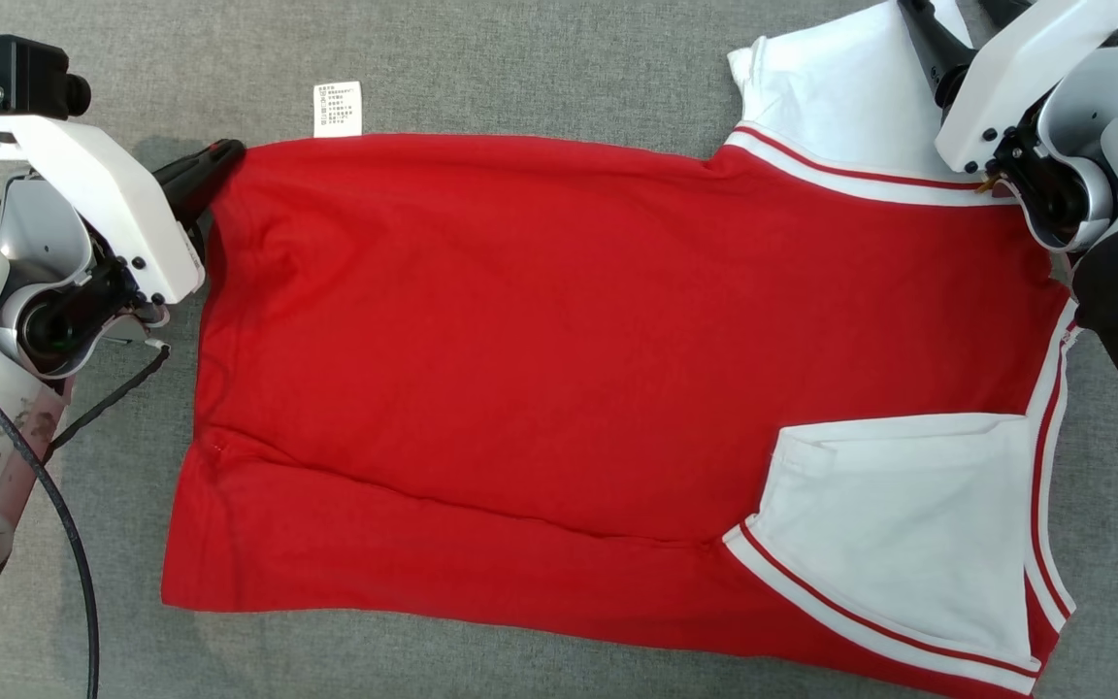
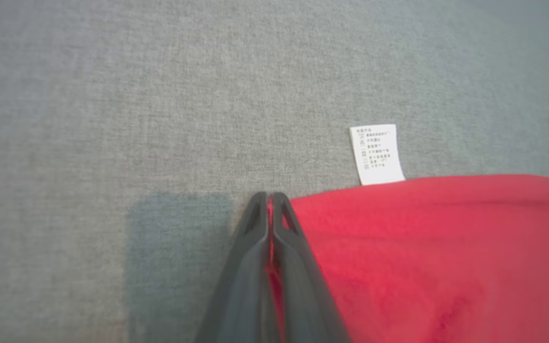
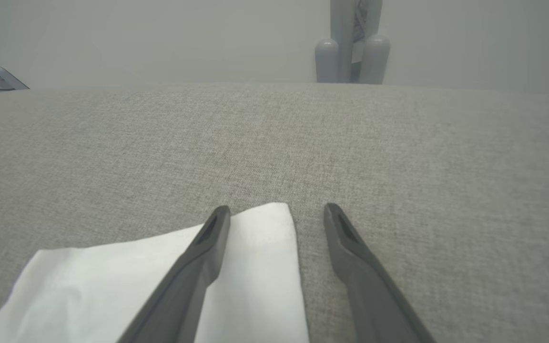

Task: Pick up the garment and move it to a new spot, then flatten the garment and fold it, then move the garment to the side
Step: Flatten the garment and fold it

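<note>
shirt [image 1: 559,369] spread on grey cover [image 1: 559,58] | left gripper [image 2: 269,202] clamped on far hem corner, beside label [image 1: 337,109] | right gripper [image 3: 277,214] wide apart astride far white sleeve [image 3: 160,281] edge, nothing pinched | risk: skewing, wrinkling if pulled from left alone; slipping off thin sleeve edge on closing

Likely a lab: grey cloth-covered table [image 3: 398,143], bare wall [image 3: 160,38], grey stand [image 3: 352,47].

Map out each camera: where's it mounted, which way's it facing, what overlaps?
Head: high up, facing down on the red garment spread on grey fabric; both wrists at the sides.
Left wrist: along the left pincer, shut on the garment's corner, care label beyond.
Right wrist: low, along the open right pincer over a white sleeve.
Shared: head and left wrist both show the label.
</note>
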`<state>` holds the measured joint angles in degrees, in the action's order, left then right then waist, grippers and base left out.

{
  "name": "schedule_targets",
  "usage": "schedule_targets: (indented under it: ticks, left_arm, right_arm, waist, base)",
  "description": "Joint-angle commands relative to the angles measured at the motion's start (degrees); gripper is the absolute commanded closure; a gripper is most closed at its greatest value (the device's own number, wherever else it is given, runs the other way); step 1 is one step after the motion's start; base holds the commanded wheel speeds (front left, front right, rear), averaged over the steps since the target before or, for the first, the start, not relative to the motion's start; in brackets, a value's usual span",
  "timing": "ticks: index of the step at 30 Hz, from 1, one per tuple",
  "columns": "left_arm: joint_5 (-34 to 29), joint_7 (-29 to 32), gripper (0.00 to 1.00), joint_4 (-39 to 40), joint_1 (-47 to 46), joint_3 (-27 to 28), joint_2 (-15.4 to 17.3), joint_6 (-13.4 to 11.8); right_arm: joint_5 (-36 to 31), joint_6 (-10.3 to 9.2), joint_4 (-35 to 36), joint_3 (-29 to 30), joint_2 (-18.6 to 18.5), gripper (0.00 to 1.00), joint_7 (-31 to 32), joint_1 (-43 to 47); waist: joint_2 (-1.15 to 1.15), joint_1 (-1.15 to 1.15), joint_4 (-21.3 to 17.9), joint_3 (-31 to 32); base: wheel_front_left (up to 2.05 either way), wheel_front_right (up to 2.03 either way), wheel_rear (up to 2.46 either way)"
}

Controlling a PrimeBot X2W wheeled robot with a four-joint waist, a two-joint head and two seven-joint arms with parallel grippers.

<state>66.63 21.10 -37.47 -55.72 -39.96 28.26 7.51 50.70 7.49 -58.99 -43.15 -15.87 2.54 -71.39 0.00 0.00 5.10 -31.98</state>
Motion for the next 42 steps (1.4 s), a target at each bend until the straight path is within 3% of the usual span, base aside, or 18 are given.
schedule_targets:
  ticks: [1,3,4,5,7,8,27,42]
  left_arm:
    - [0.3,-0.3,1.00,-0.7,-0.5,-0.6,0.1,-0.1]
    - [0.6,-0.7,1.00,-0.9,-0.8,-1.2,0.2,-0.1]
    - [0.9,-0.8,1.00,-1.0,-0.9,-1.5,0.2,-0.1]
    - [1.1,-1.0,1.00,-1.1,-1.0,-1.8,0.2,-0.1]
    - [1.5,-1.3,1.00,-1.3,-1.5,-2.4,0.2,-0.1]
    - [1.7,-1.5,1.00,-1.4,-1.6,-2.7,0.3,-0.1]
    - [5.2,-6.7,1.00,-3.1,-3.5,-7.2,1.9,-0.1]
    - [6.2,-15.0,1.00,-5.2,-4.1,-9.9,1.3,0.0]
  right_arm:
    - [0.6,0.02,-0.5,-0.4,-0.1,0.04,0.5,-0.8]
    - [1.1,0.02,-0.8,-1.3,-0.1,0.09,1.1,-1.3]
    - [1.5,0.02,-0.9,-1.7,-0.1,0.17,1.3,-1.5]
    - [1.6,0.02,-1.0,-2.1,-0.1,0.49,1.5,-1.7]
    - [2.1,0.02,-1.0,-3.0,-0.2,0.97,1.6,-2.0]
    - [2.3,0.02,-1.0,-3.4,-0.2,1.00,1.9,-2.1]
    - [6.9,0.01,0.5,-9.5,-2.0,1.00,-4.6,-2.3]
    - [12.0,0.01,4.1,-13.2,-3.9,1.00,-9.5,-0.3]
  waist:
    - [0.00,0.00,0.0,-0.2]
    - [0.00,0.00,0.0,-0.4]
    - [0.00,0.00,0.0,-0.5]
    - [0.00,0.00,0.0,-0.6]
    - [0.00,0.00,0.0,-0.8]
    - [0.00,0.00,0.0,-0.9]
    - [0.00,0.00,-0.9,0.8]
    - [0.00,0.00,-1.9,4.1]
  base:
    - [0.00,0.00,0.00]
    - [0.00,0.00,0.00]
    - [0.00,0.00,0.00]
    - [0.00,0.00,0.00]
    - [0.00,0.00,0.00]
    - [0.00,0.00,0.00]
    - [0.00,0.00,0.00]
    - [0.00,0.00,0.00]
